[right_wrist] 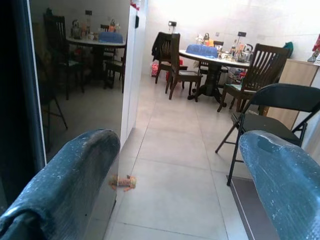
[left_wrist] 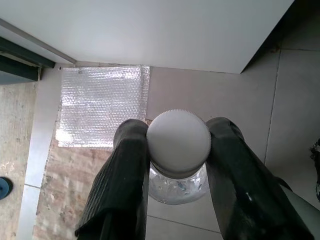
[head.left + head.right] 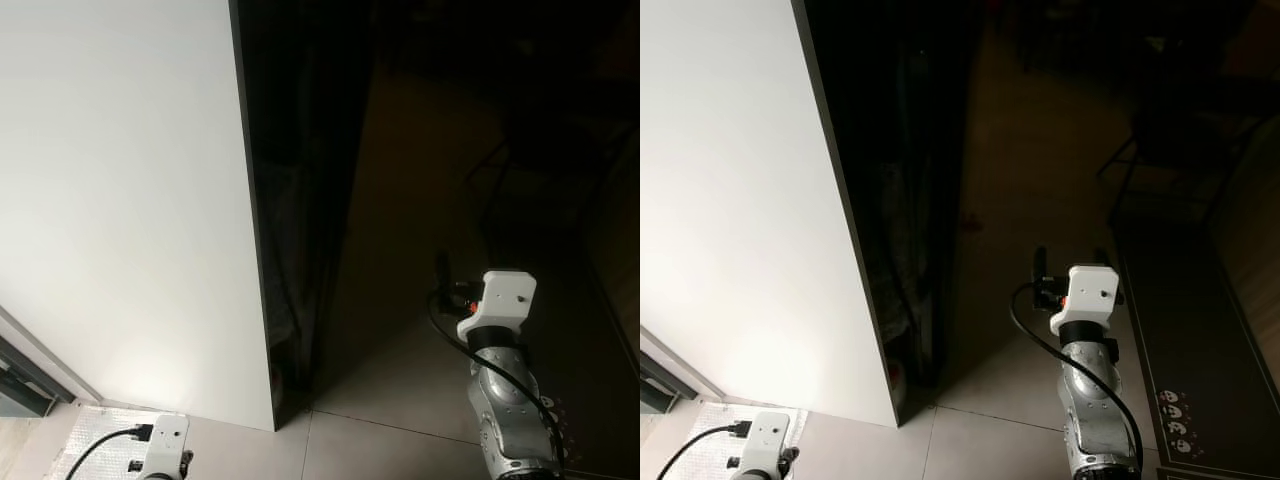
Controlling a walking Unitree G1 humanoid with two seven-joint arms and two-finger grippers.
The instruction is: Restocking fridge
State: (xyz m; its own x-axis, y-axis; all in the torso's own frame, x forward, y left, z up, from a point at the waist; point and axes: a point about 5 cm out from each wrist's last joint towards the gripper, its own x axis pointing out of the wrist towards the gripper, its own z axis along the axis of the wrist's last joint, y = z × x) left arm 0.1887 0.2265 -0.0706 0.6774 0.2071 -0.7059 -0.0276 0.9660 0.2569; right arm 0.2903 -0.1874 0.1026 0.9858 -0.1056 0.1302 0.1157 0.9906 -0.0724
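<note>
The left gripper's (image 2: pixel 177 150) fingers (image 2: pixel 122 170) clamp the neck of a clear bottle (image 2: pixel 178 165) with a ribbed white cap, low beside the white fridge (image 3: pixel 120 200). The right gripper's (image 1: pixel 175 165) fingers (image 1: pixel 70 180) gape wide and empty near its dark glossy side.

No legible text or labels

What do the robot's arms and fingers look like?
Both arms are shiny silver metal with a white box at the wrist and a black cable looping into it. The right gripper has two long rounded dark bluish fingers that look wrapped in film. The left gripper has thick, ribbed black fingers.
</note>
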